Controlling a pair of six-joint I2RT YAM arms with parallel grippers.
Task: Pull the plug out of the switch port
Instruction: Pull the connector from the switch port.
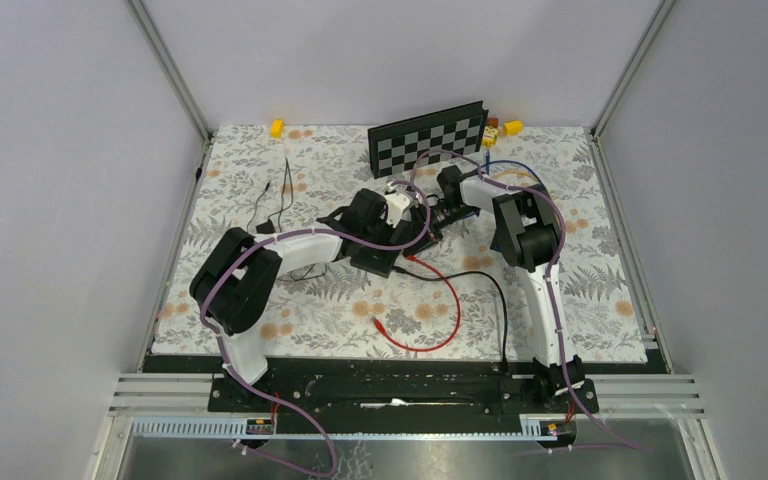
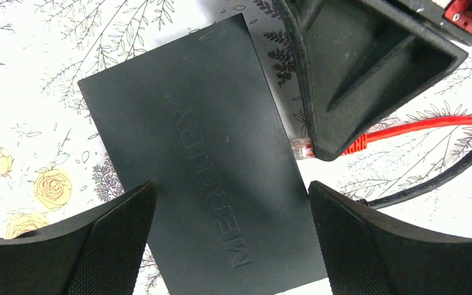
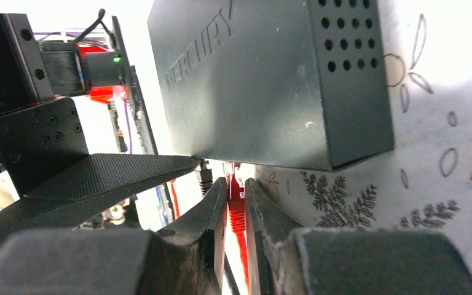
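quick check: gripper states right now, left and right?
left gripper: closed on the switch, fingers against its two long sides.
right gripper: closed on the red plug at the switch's edge.

Floral table (image 1: 580, 290) carries the switch (image 2: 203, 160), red cable (image 2: 424, 127) and checkerboard (image 1: 428, 135).
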